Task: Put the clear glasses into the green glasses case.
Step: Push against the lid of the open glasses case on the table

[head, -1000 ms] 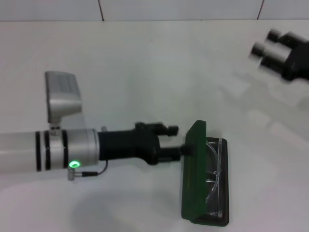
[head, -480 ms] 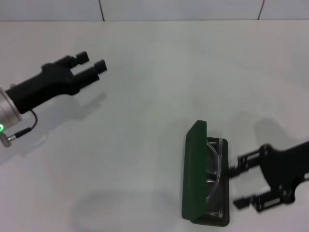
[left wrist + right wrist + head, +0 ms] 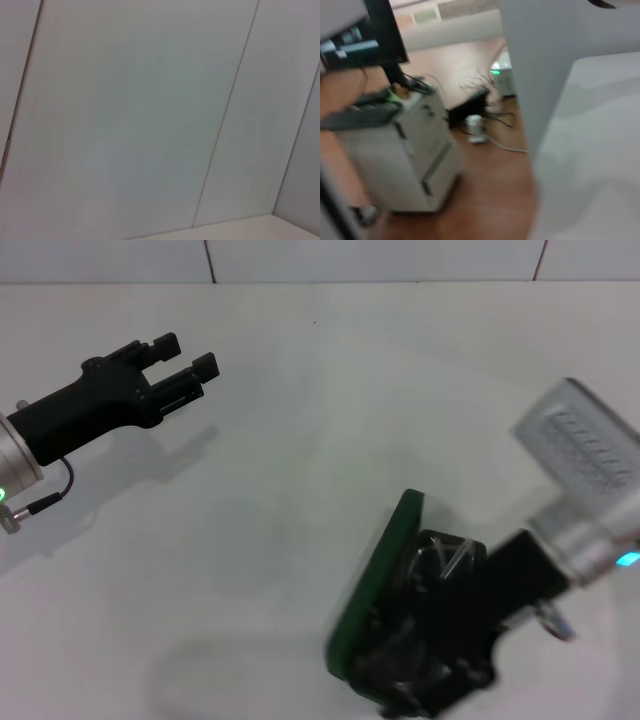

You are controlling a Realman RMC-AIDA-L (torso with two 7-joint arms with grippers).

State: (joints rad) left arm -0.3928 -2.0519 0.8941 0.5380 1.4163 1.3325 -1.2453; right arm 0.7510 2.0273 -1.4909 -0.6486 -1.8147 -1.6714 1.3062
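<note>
The green glasses case [image 3: 372, 578] lies open near the table's front, right of centre, with its lid raised and leaning at a slant. The clear glasses [image 3: 447, 553] show inside it, just behind the lid; only part of them is visible. My right gripper [image 3: 412, 685] reaches in from the right and lies low over the case's base, covering most of it. My left gripper [image 3: 185, 355] hangs open and empty at the far left, well away from the case. Neither wrist view shows the case or the glasses.
The white table [image 3: 300, 440] stretches around the case, with a tiled wall edge at the back. The right wrist view looks past the table edge [image 3: 550, 150] to a wooden floor with a grey cabinet [image 3: 400, 150] and cables. A pale wall panel [image 3: 150, 120] fills the left wrist view.
My right arm swung in from the right and came down over the case. The case turned, its lid now slanting. The left gripper, at the case a second ago, has withdrawn to the far left.
</note>
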